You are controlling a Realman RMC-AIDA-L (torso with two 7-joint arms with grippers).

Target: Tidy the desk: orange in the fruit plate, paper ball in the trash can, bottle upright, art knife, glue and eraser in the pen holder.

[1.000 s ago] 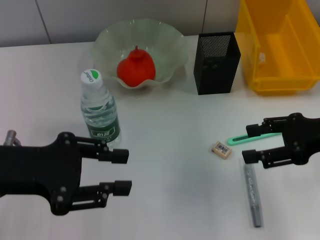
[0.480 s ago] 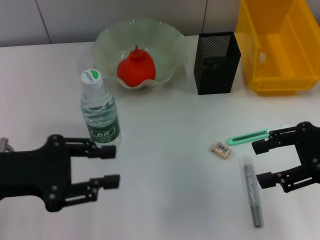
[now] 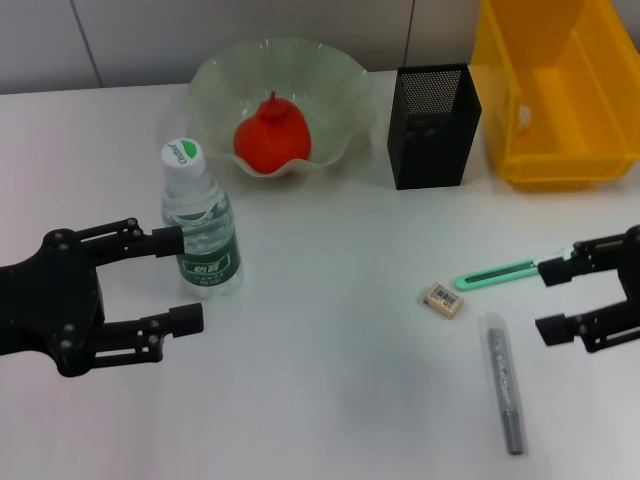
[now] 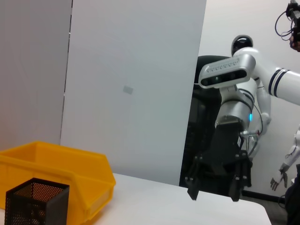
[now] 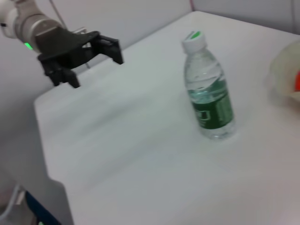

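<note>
Orange fruit (image 3: 272, 131) already sits in the fruit plate (image 3: 215, 80) and the bottle (image 3: 200, 225) stands upright. Art knife (image 3: 497, 272), eraser (image 3: 444, 299) and glue (image 3: 504, 381) lie near the desk's right edge, outside the pen holder (image 3: 433, 126). Both the left tool (image 3: 178, 280) and right tool (image 3: 556, 298) are apart, empty.

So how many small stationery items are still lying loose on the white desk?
3: the green art knife, beige eraser beside its tip, grey glue stick nearer the robot. Pen holder's inside isn't visible.
</note>
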